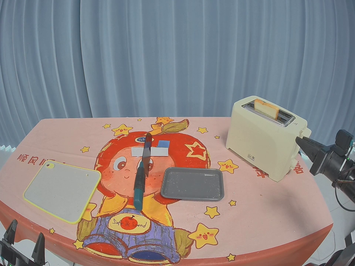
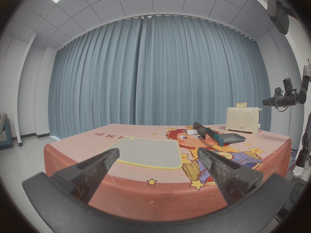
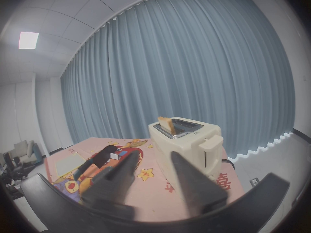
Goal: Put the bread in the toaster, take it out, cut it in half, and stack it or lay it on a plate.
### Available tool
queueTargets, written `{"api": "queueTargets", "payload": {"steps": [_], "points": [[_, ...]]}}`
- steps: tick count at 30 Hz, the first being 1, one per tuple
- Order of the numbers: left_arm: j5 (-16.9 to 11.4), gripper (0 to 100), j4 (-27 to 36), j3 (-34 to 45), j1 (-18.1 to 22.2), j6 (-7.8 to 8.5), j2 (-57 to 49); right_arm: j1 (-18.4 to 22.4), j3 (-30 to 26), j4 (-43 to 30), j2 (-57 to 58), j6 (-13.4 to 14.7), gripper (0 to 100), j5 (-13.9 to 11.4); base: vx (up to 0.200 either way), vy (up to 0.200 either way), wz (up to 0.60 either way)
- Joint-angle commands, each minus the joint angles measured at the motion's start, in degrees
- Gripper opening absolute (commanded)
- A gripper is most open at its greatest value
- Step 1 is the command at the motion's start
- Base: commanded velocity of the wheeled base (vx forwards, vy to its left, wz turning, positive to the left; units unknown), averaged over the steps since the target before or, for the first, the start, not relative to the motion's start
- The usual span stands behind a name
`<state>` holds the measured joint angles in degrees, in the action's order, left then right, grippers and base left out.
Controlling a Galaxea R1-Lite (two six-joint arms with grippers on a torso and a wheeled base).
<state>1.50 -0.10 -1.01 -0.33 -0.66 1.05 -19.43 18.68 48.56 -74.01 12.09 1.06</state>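
Tan bread slice (image 1: 266,108) stands upright in a slot of the cream plastic toaster (image 1: 264,141), 2 o'clock on the pink-clothed table (image 1: 259,211). Right gripper (image 3: 154,154) released, empty, just beside toaster's lever end. Rec: approach from above, pinch slice's flat faces, lift vertical. Left gripper (image 2: 157,151) released, empty, 7 o'clock.

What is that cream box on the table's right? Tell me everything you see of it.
It is a toaster, cream, plastic-looking, with two metal-rimmed slots on top. Bread sticks up from one slot. A lever sits on its end. It stands upright on the pink tablecloth; the right end effector hovers open near the lever end.
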Motion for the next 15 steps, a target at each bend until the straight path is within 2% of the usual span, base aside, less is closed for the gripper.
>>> {"api": "queueTargets", "payload": {"steps": [1,2,3,7,10,12,13,14,15], "points": [[0.2,100,0.0,1.0,0.0,-0.04,0.1,0.3,0.6,0.2,3.9,0.3,100,-3.3,0.0,0.0,0.0],[-0.1,100,0.0,1.0,0.1,0.04,0.1,1.0,1.1,0.0,4.9,0.5,100,-6.1,0.0,0.0,0.0],[0.0,100,0.0,1.0,0.1,-0.04,0.1,2.0,1.2,-0.3,6.0,0.5,100,-7.7,0.0,0.0,0.0],[-0.1,100,-0.1,1.0,0.1,0.04,0.1,4.8,1.5,-0.7,8.4,0.4,100,-8.7,0.0,0.0,0.0],[0.0,100,-0.1,1.0,0.1,0.04,0.1,9.9,4.1,-2.9,9.0,0.2,100,-10.4,0.0,0.0,0.0],[0.0,100,-0.1,1.0,0.1,0.04,0.1,11.0,4.6,-3.8,9.1,0.0,100,-10.9,0.0,0.0,0.0],[0.0,100,-0.1,1.0,0.1,0.04,0.1,13.6,6.2,-5.9,9.2,-0.3,100,-13.0,0.0,0.0,0.0],[-0.1,100,0.0,1.0,0.1,0.04,0.1,13.6,6.2,-5.9,9.2,-0.3,100,-13.0,0.0,0.0,0.0],[0.0,100,-0.1,1.0,0.1,0.04,0.1,16.2,8.0,-7.6,9.8,-0.3,100,-15.5,0.0,0.0,0.0]]}}
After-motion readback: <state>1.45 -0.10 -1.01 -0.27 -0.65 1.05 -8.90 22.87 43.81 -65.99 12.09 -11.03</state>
